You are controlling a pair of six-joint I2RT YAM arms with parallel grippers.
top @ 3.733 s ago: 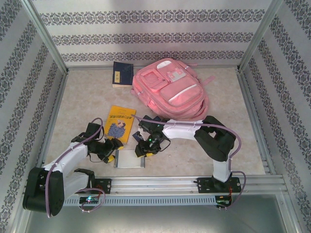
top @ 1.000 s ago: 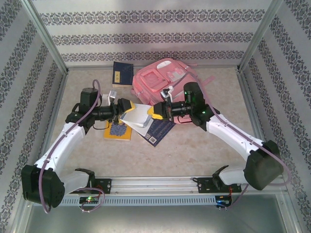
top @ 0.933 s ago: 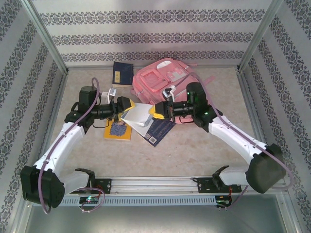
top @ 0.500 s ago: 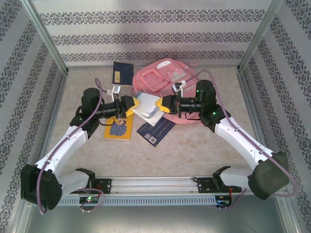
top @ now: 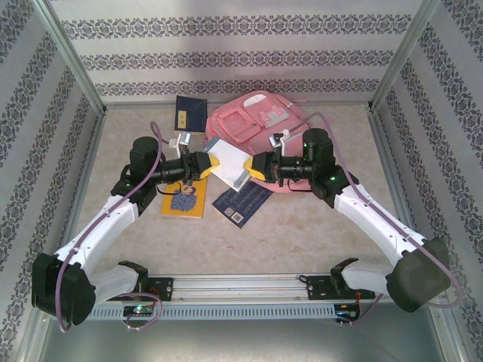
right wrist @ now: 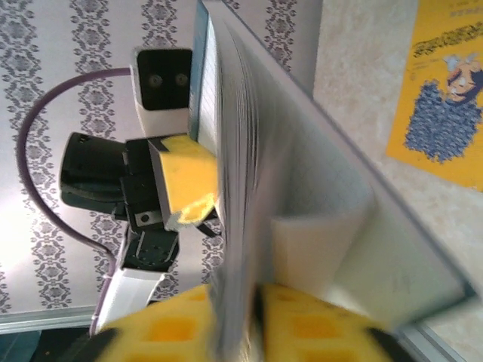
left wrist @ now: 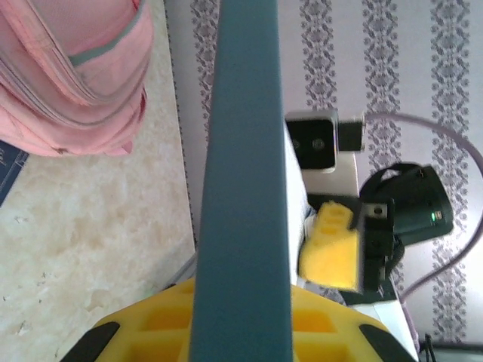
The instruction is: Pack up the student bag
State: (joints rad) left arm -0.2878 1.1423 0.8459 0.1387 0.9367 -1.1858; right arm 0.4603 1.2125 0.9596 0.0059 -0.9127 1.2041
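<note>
Student bag [top: 253, 122], pink with zipped front pockets and a pale patch, is seen lying flat just beyond both grippers. A white-covered book [top: 231, 162] is clamped at one edge by the left gripper [top: 210, 164] and at the opposite edge by the right gripper [top: 256, 166].

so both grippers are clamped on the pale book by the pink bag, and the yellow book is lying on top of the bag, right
Not quite. The top external view shows the yellow book lying flat on the table, not on the student bag. The rest is right: the left gripper and the right gripper each clamp one end of the pale book by the bag.
</note>
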